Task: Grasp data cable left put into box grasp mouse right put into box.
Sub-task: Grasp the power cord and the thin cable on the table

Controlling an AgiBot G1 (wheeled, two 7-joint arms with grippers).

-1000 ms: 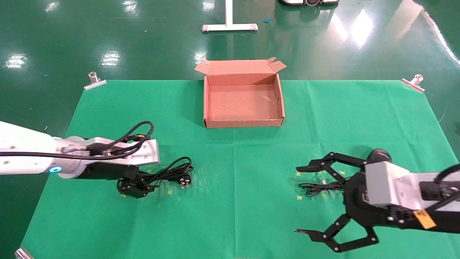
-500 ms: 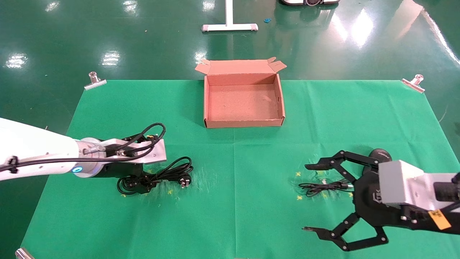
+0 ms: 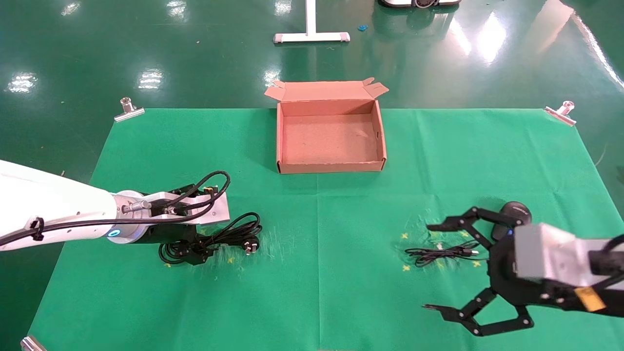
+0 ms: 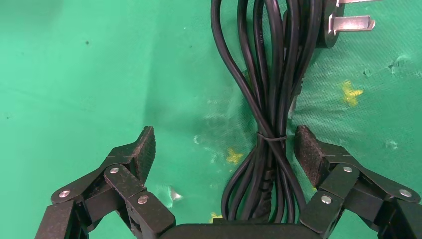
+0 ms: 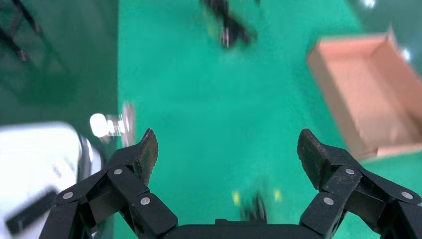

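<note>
Landmark: shallow brown corrugated cardboard box (image 3: 329, 140), lid flaps open, nothing inside it, at the far middle of the green cloth (image 3: 317, 273).

Data cable: long thick black cord (image 4: 266, 99) looped into a bundle, cinched at its waist by a thin tie; chunky black plug with silver prongs (image 4: 348, 22) at one end. Lies on the cloth nearer the robot than the box and to its left.

Left gripper: black two-finger left gripper (image 4: 224, 149) low over the bundle, jaws spread wide, holding nothing. One pad (image 4: 306, 152) stands just beside the tied waist; the other pad (image 4: 144, 149) is well apart from it over bare cloth.

Handling, cable: judged light, soft and floppy; free loops and the plug end will likely dangle when lifted. Best hold is the tied waist, where every strand is gathered; the bundle sits off-centre between the pads.

Mouse: small rounded black mouse (image 3: 512, 210), nearer than the box and to its right, its thin black cord (image 3: 438, 252) bunched just beside it.

Right gripper: black right gripper (image 3: 436, 268) above the cloth near the mouse cord, jaws wide apart, nothing in them.

Handling, mouse: judged light, hard and smooth; likely to slip unless taken across its sides.
</note>
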